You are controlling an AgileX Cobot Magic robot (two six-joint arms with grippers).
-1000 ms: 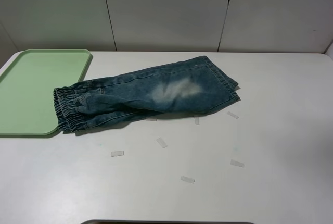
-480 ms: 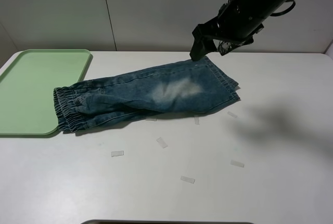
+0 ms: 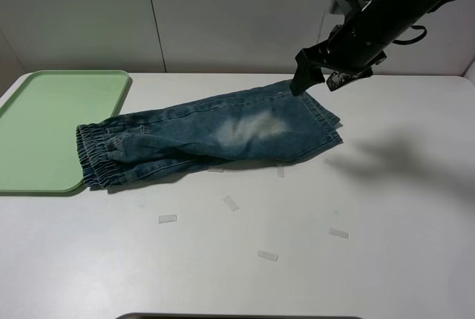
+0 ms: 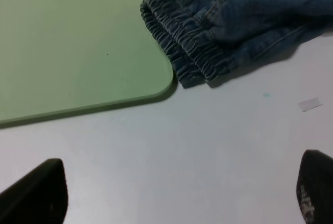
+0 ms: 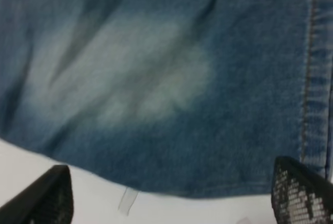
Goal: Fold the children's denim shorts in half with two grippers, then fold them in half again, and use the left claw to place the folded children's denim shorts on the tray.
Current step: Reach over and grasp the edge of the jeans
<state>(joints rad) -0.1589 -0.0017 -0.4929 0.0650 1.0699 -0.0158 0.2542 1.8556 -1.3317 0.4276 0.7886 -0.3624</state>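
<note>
The children's denim shorts (image 3: 215, 133) lie folded lengthwise on the white table, with the elastic waistband at the left touching the tray's corner and the leg hems at the right. A pale bleached patch faces up. The pale-green tray (image 3: 52, 126) lies flat and empty at the far left. My right gripper (image 3: 318, 81) hovers part open well above the hem end; its wrist view shows the denim (image 5: 156, 78) below the part-open gripper (image 5: 174, 198). My left gripper (image 4: 176, 193) is open above bare table, short of the waistband (image 4: 192, 47) and the tray (image 4: 73, 41). It is out of the exterior high view.
Several small strips of clear tape lie on the table in front of the shorts, such as one strip (image 3: 231, 202) and another (image 3: 338, 233). A white panelled wall stands behind the table. One tape strip (image 4: 310, 104) shows in the left wrist view.
The right arm came into view from the upper right, moved down to well above the shorts' hem end, then shifted a little to the right. The shorts and tray have not moved.
</note>
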